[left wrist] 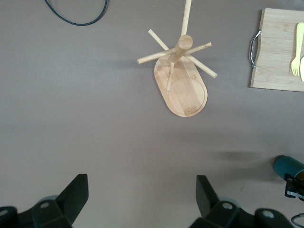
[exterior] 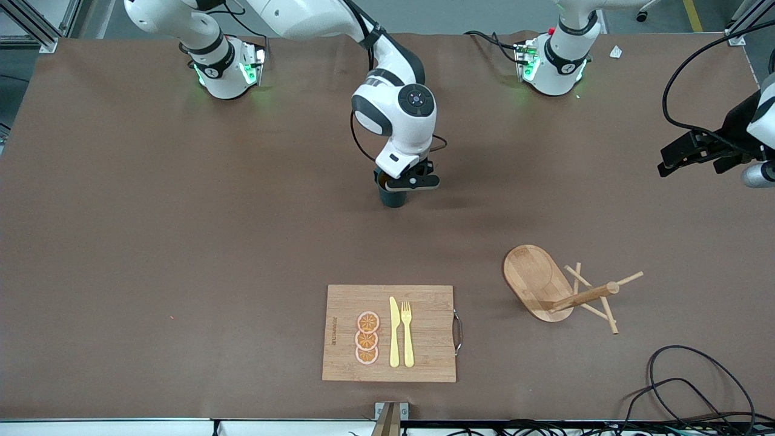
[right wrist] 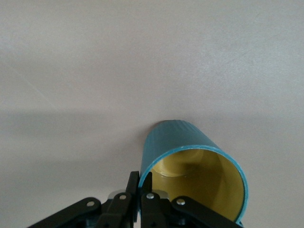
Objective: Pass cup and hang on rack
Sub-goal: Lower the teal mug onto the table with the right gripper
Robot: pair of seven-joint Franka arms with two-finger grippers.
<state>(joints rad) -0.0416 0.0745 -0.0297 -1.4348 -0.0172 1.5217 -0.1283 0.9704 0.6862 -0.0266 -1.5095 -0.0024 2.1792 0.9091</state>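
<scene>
The teal-green cup (exterior: 393,195) with a yellow-ochre inside is in the middle of the table. My right gripper (exterior: 404,180) is shut on its rim, one finger inside and one outside, as the right wrist view shows (right wrist: 140,178). There the cup (right wrist: 190,152) stands upright, low at the table; I cannot tell whether it rests on it. The wooden rack (exterior: 536,278) stands upright toward the left arm's end, nearer to the front camera than the cup. My left gripper (exterior: 690,160) is open and empty, high over the table's edge at that end. The left wrist view shows its gap (left wrist: 141,183), the rack (left wrist: 183,85) and the cup (left wrist: 287,166).
A bamboo cutting board (exterior: 345,303) with orange slices, a yellow knife and a fork lies near the front edge; it also shows in the left wrist view (left wrist: 275,52). A black cable (exterior: 690,387) loops on the table near the rack.
</scene>
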